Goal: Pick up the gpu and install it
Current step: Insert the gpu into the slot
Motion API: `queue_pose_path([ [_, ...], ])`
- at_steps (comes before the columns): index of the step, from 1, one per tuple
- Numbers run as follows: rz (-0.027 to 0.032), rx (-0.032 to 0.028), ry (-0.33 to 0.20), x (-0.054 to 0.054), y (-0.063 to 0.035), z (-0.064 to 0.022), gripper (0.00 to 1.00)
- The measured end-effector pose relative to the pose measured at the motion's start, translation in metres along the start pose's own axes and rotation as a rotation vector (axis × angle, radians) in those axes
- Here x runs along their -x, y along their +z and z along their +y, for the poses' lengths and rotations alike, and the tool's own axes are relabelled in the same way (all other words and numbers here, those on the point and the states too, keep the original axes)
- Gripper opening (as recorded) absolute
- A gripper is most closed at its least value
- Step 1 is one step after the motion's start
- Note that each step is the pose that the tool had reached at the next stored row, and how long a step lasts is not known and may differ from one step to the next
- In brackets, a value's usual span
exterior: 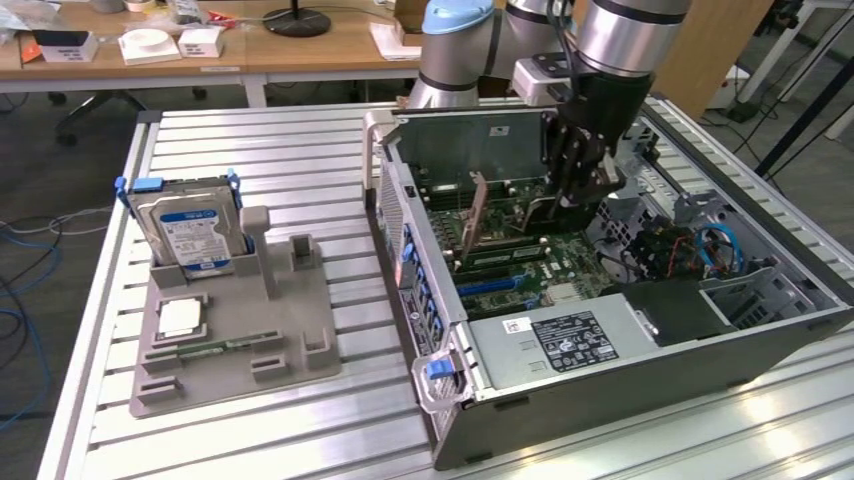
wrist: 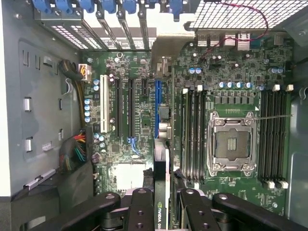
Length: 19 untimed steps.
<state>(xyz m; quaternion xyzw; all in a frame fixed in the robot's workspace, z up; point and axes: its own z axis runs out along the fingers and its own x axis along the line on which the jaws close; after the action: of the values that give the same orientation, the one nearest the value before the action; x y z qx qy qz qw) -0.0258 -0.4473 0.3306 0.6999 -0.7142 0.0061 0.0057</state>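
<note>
gripper [wrist: 161, 204] fingers clamped on gpu [wrist: 160, 192], card held edge-on above blue slot [wrist: 157, 103] of motherboard [wrist: 231, 91].

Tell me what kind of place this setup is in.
Probably a robotics lab or workshop: an open computer case sits on an aluminium-profile table, a grey fixture holds a hard drive, and wooden desks with cabling stand behind.
</note>
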Motion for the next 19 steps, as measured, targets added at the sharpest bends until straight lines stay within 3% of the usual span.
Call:
queue_pose_path([
  [19,0.0,0.0,0.0,-0.004,0.0113,0.0089,0.26],
])
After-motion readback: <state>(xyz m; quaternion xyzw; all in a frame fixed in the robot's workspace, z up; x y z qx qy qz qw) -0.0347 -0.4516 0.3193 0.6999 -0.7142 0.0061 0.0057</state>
